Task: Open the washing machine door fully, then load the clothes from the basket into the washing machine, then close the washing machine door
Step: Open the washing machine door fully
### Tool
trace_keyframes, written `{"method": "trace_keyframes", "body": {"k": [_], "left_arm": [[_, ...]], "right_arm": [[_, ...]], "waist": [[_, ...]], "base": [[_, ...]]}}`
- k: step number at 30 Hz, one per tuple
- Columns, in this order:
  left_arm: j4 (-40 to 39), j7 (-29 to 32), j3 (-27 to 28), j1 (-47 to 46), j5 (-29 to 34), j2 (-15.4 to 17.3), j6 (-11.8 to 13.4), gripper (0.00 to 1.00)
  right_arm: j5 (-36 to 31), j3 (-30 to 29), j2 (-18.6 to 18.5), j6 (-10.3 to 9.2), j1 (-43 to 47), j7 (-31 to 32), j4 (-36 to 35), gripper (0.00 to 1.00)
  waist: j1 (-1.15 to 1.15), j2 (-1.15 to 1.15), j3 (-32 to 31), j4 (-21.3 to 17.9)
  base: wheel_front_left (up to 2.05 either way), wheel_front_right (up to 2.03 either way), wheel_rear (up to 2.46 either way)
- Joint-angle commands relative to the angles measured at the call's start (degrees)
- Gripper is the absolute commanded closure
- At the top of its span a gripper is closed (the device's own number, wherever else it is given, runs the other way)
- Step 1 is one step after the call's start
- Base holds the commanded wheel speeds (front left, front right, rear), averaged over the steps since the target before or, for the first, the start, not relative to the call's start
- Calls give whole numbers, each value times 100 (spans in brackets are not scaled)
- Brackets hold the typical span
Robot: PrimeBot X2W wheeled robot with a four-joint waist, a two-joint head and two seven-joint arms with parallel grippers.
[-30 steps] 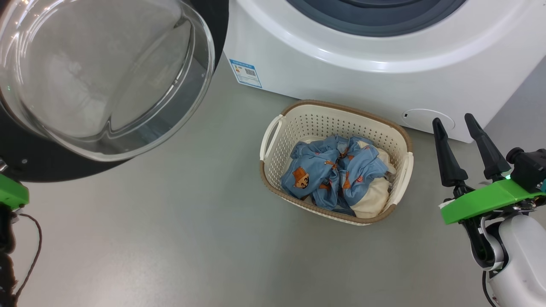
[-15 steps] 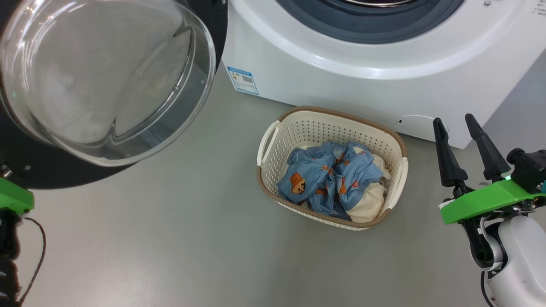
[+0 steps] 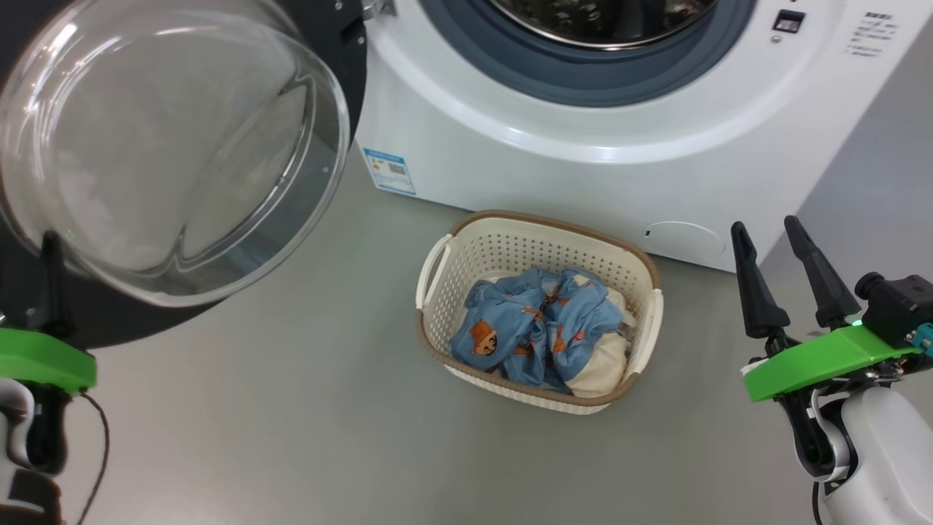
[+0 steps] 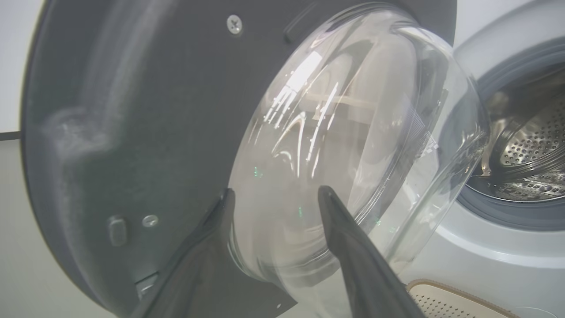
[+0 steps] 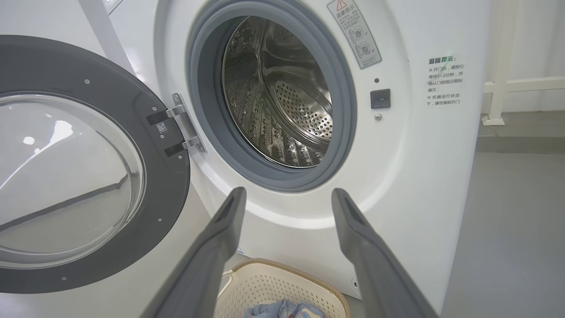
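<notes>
Upper left, washing machine door (image 3: pixel 168 146) stands wide.
My left end effector (image 4: pixel 276 191) has just spread, right end effector (image 3: pixel 764 223) spread too; I judge loading the clothes (image 3: pixel 536 332) comes next.

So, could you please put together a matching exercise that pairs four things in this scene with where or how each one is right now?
Things:
1. washing machine door
2. clothes
3. basket
4. right gripper

Place or state:
A. bundled inside the basket
B. open, holding nothing
C. swung open on its hinges
D. on the floor in front of the washing machine

Pairs: 1-C, 2-A, 3-D, 4-B
</notes>
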Motion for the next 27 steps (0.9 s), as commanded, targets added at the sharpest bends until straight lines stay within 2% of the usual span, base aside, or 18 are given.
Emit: {"method": "trace_keyframes", "body": {"k": [1, 16, 23, 27], "left_arm": [[-266, -60, 156, 69, 78, 277, 34, 0], [-2584, 236, -120, 1318, 232, -39, 591, 0], [-3164, 424, -307, 1702, 367, -116, 845, 0], [-3297, 458, -385, 1840, 384, -163, 882, 0]], "right_arm": [[22, 117, 7, 33, 56, -70, -152, 0], [56, 169, 76, 33, 256, -70, -232, 0], [27, 157, 77, 33, 340, -70, -205, 0], [19, 184, 64, 33, 374, -70, -183, 0]], "waist": [[0, 0, -102, -139], [0, 0, -469, -1052], [0, 0, -694, -1457], [0, 0, -781, -1617]], "base": [[0, 0, 0], [0, 0, 0], [0, 0, 0], [0, 0, 0]]}}
